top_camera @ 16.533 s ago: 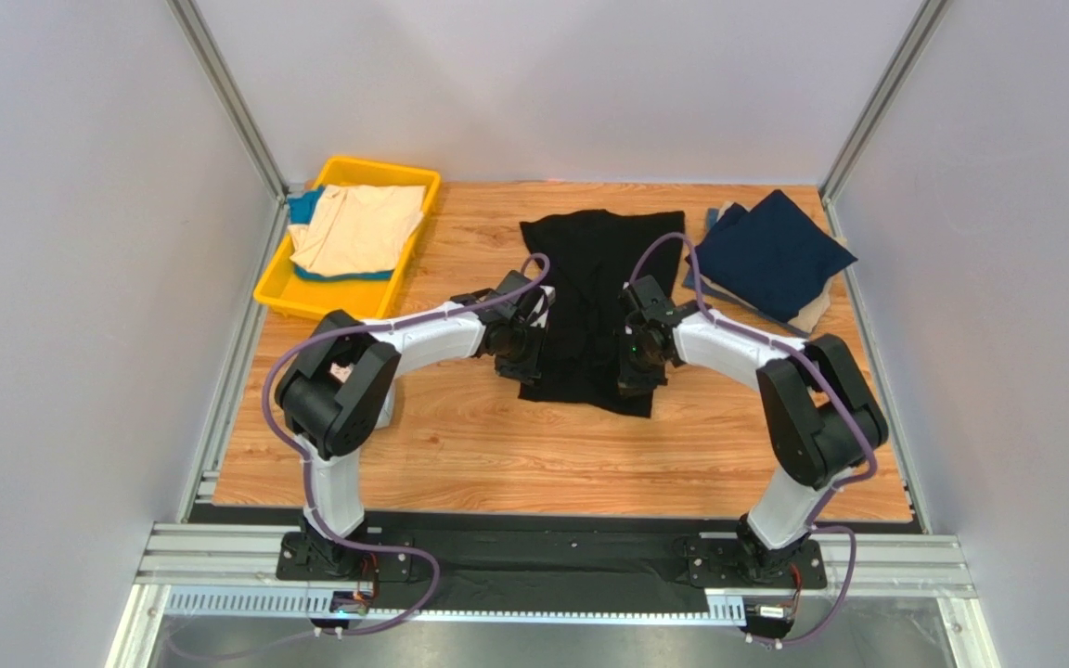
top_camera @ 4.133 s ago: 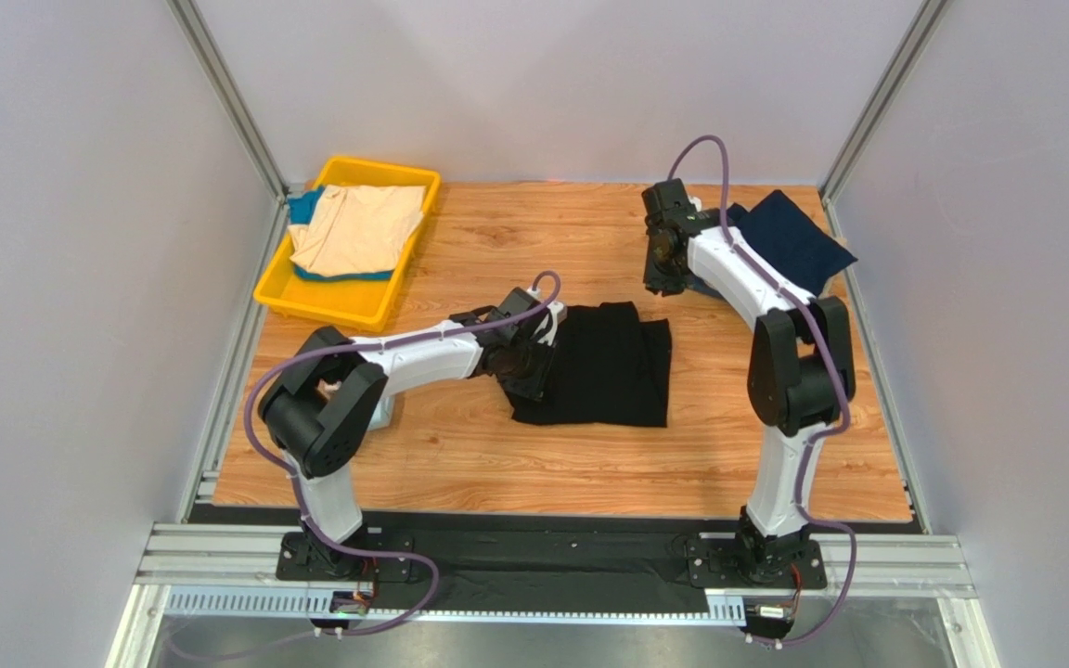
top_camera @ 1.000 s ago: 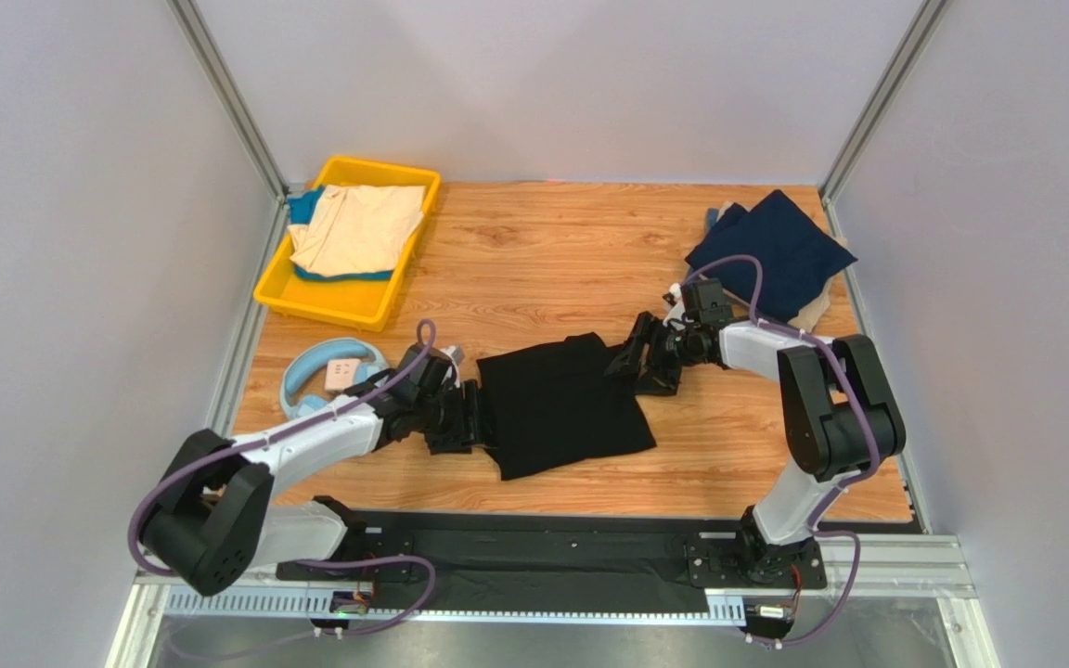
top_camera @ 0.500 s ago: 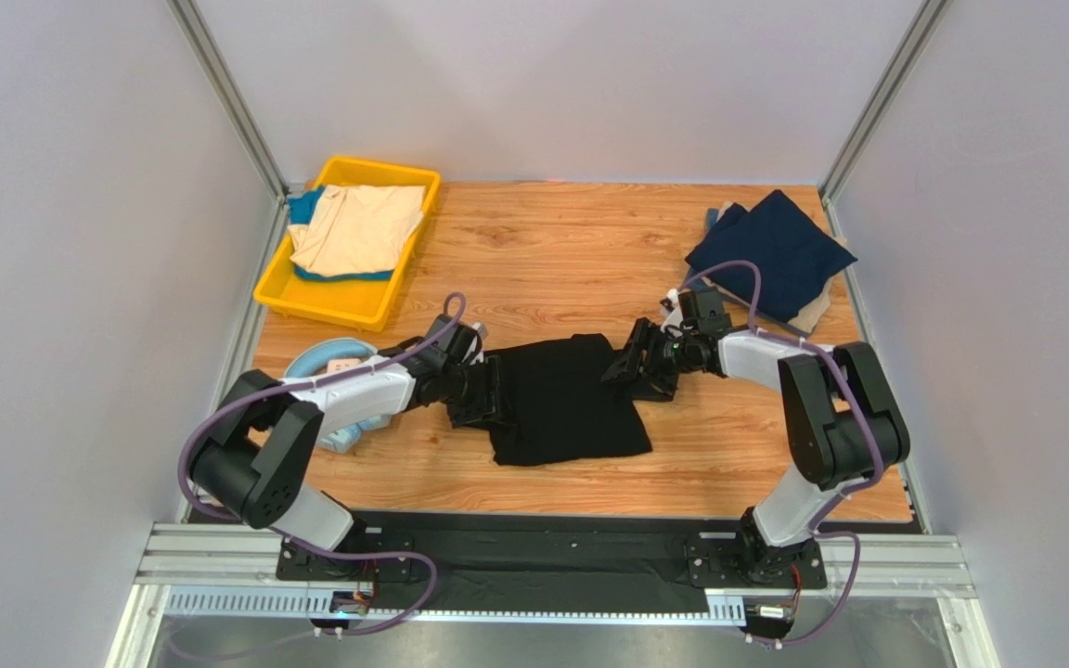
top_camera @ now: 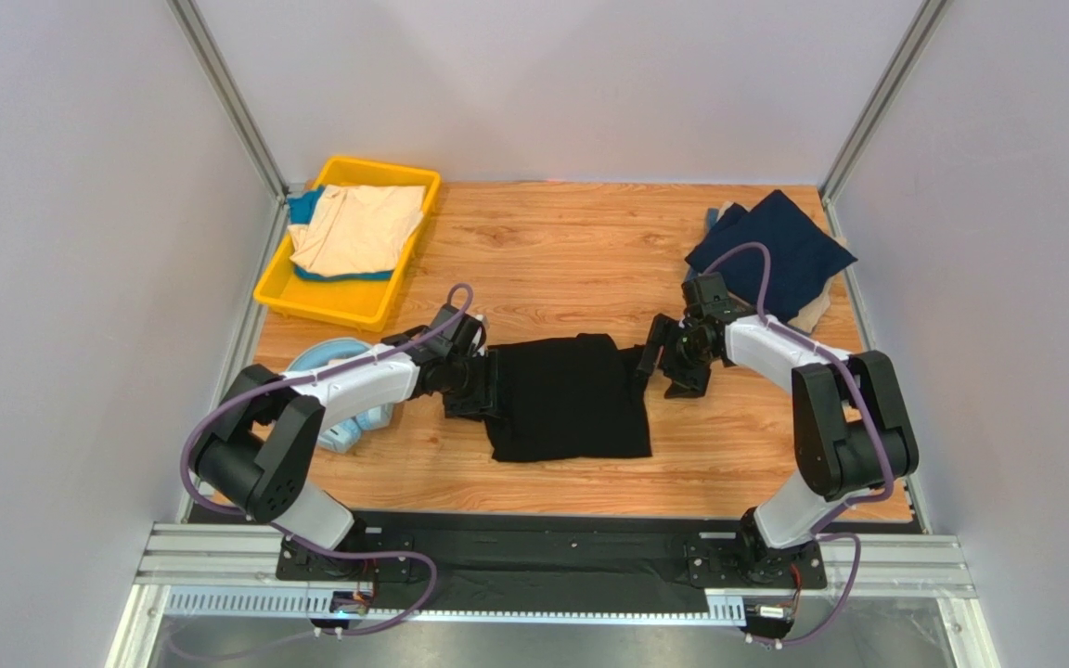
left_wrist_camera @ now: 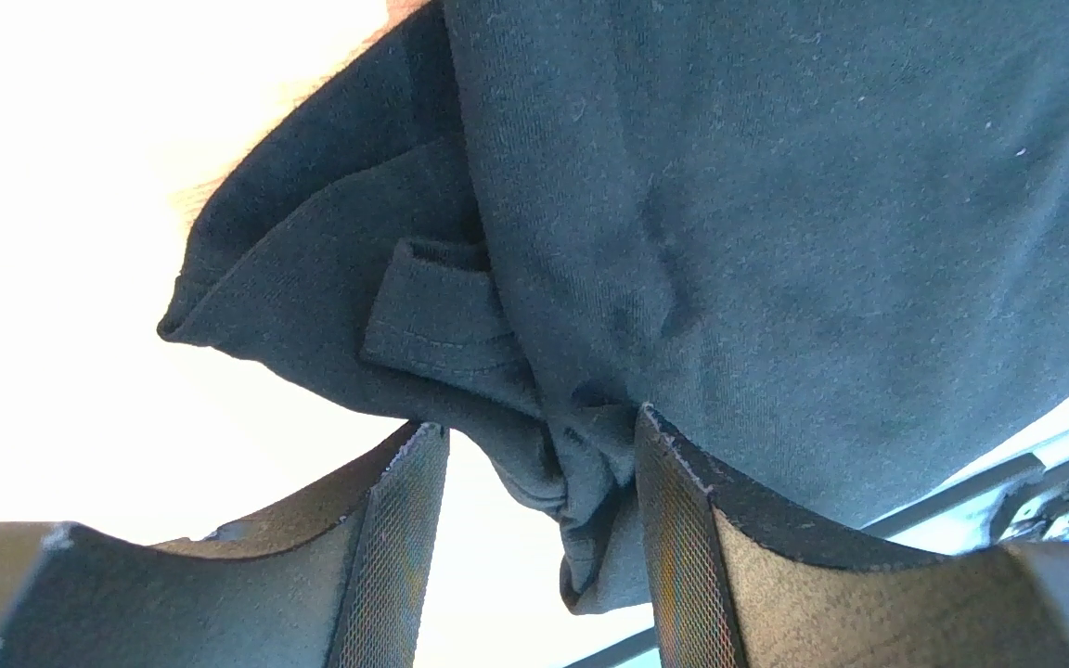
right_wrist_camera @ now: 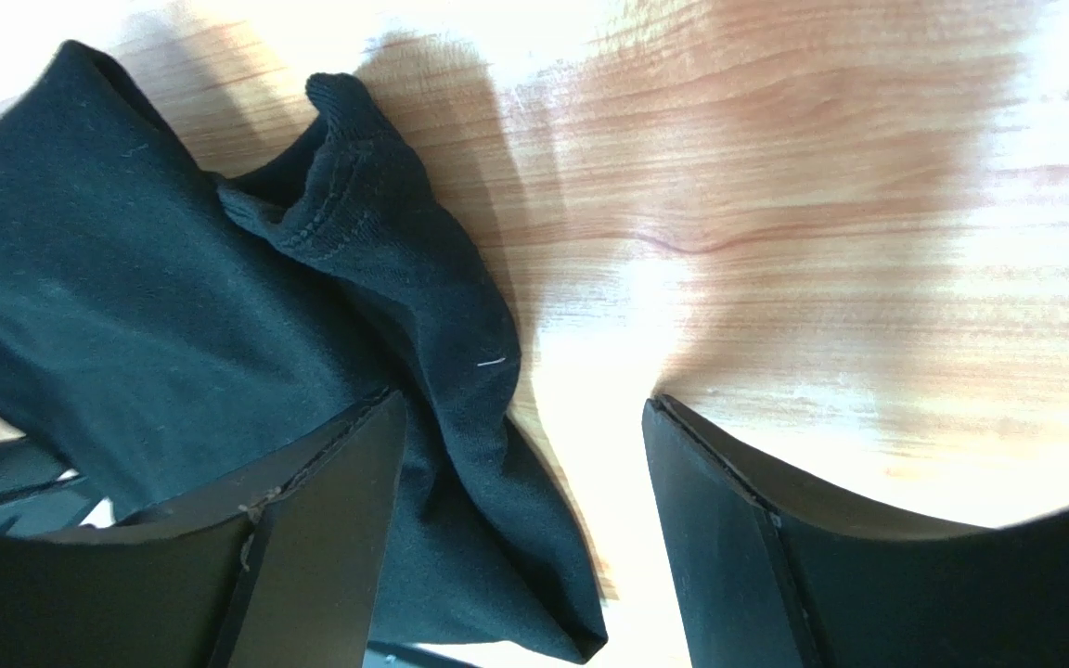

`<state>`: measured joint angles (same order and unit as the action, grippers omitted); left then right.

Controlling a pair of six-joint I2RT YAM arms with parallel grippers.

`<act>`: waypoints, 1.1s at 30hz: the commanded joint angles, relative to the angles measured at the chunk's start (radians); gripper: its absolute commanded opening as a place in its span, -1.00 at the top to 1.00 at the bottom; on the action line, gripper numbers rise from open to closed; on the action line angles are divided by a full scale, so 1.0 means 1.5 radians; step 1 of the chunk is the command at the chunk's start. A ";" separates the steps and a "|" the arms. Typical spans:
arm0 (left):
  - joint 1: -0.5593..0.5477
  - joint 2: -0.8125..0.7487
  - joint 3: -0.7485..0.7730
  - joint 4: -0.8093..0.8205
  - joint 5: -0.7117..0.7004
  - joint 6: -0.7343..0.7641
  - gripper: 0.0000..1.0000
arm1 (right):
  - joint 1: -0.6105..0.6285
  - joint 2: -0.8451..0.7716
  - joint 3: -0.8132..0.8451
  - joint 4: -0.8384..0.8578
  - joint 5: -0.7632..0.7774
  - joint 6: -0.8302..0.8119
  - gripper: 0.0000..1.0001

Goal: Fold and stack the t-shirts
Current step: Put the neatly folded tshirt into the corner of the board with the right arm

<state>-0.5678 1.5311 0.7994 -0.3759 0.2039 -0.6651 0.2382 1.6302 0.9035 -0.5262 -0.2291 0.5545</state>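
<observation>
A black t-shirt [top_camera: 565, 400] lies folded into a rough square mid-table. My left gripper [top_camera: 479, 384] is at its left edge. In the left wrist view that gripper [left_wrist_camera: 540, 543] is open, and a bunched fold of the black cloth [left_wrist_camera: 805, 209] hangs between the fingers against the right pad [left_wrist_camera: 673, 543]. My right gripper [top_camera: 666, 365] is at the shirt's right back corner. It [right_wrist_camera: 519, 529] is open, with a loose flap of black cloth [right_wrist_camera: 108, 279] lying between the fingers beside the left one. A navy t-shirt [top_camera: 774, 251] tops a pile at the back right. A beige t-shirt [top_camera: 359, 226] lies in the tray.
A yellow tray [top_camera: 280, 292] stands at the back left. Light-blue headphones [top_camera: 335, 365] lie left of the black shirt, partly under my left arm. Metal frame posts and grey walls close in the wooden table [top_camera: 554, 251] on three sides.
My left gripper has moved toward the back and right along the shirt's left edge, squaring the cloth. The right gripper has opened wider and drawn slightly right off the corner.
</observation>
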 commanded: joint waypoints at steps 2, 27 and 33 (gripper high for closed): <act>0.001 0.004 0.014 -0.010 -0.001 0.024 -0.15 | -0.001 0.092 -0.050 0.107 -0.082 -0.028 -0.42; 0.001 0.004 0.010 -0.021 0.002 0.041 -0.11 | 0.049 0.149 -0.052 0.131 -0.187 -0.061 -0.22; 0.001 0.008 0.012 -0.020 0.004 0.039 -0.10 | 0.066 0.140 -0.064 0.149 -0.204 -0.046 -0.11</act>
<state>-0.5674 1.5410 0.7979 -0.3889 0.2115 -0.6243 0.3016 1.7733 0.8867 -0.2237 -0.6601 0.5392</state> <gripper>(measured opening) 0.553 0.591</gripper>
